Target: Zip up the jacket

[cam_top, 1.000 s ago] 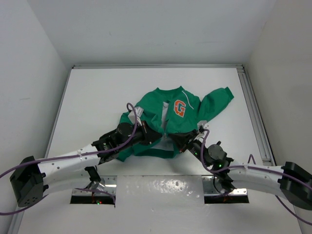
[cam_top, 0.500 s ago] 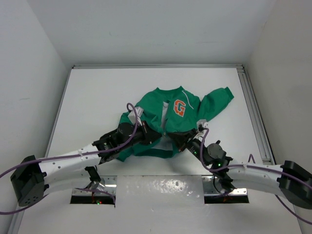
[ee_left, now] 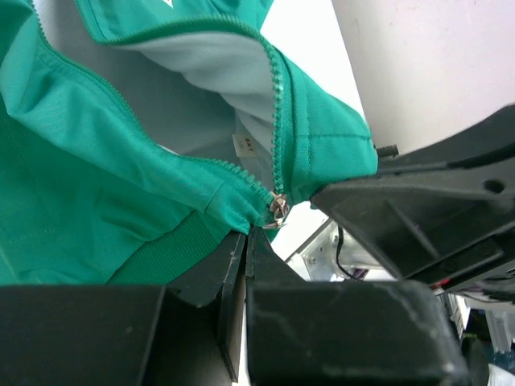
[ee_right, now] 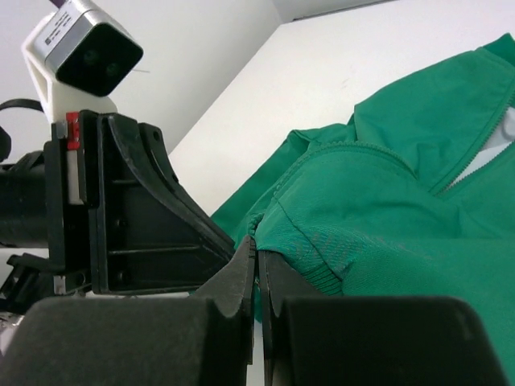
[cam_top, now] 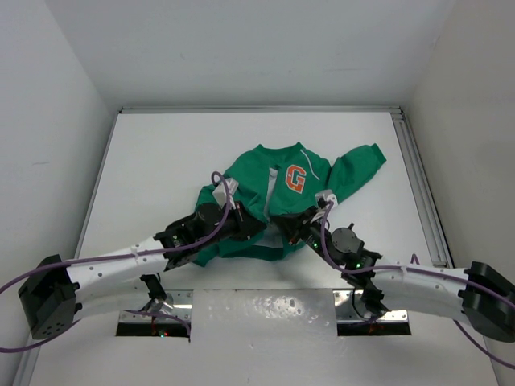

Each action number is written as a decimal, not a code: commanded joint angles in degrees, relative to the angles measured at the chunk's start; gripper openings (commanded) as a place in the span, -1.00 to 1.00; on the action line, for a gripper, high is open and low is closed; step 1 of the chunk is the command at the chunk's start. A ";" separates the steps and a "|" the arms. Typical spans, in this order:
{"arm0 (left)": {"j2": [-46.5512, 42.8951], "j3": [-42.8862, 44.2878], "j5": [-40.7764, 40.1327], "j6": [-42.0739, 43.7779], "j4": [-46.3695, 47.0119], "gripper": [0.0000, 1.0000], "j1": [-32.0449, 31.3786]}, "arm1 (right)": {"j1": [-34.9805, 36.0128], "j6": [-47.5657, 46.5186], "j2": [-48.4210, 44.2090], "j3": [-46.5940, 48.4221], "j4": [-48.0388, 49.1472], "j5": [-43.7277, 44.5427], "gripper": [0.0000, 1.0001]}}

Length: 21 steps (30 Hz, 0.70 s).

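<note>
Top external view had the jacket [cam_top: 251, 173] lying on the white table [cam_top: 161, 153], collar away from the arms, with the left gripper [cam_top: 262, 231] and right gripper [cam_top: 290, 232] meeting at its near hem. Left wrist view showed the left gripper pinched shut on the hem just beneath the zipper slider [ee_left: 278, 207], the teeth parted above it. Right wrist view showed the right gripper clamped shut on the ribbed hem.

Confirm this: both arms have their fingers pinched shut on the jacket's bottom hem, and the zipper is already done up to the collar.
Not right. The zipper is open: the left wrist view shows its teeth rows spread apart above the slider, down by the hem. The rest stands: left fingers and right fingers are shut on the bottom hem of the jacket.
</note>
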 commanded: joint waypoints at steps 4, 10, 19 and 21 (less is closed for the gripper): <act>-2.43 0.56 4.04 2.20 2.99 -1.00 0.17 | 0.44 3.75 -0.61 3.84 -9.82 1.87 -1.00; -1.29 0.65 3.87 4.40 -0.10 -1.00 0.17 | 0.44 5.68 -1.57 8.93 -17.37 -3.05 -1.00; 1.17 1.61 3.34 6.86 -2.20 -1.00 0.08 | 0.44 9.29 -0.26 15.71 -26.70 -6.57 -1.00; 1.00 1.71 4.39 7.30 -2.12 -1.00 -0.01 | 0.44 8.50 2.02 17.37 -29.15 -4.03 -1.00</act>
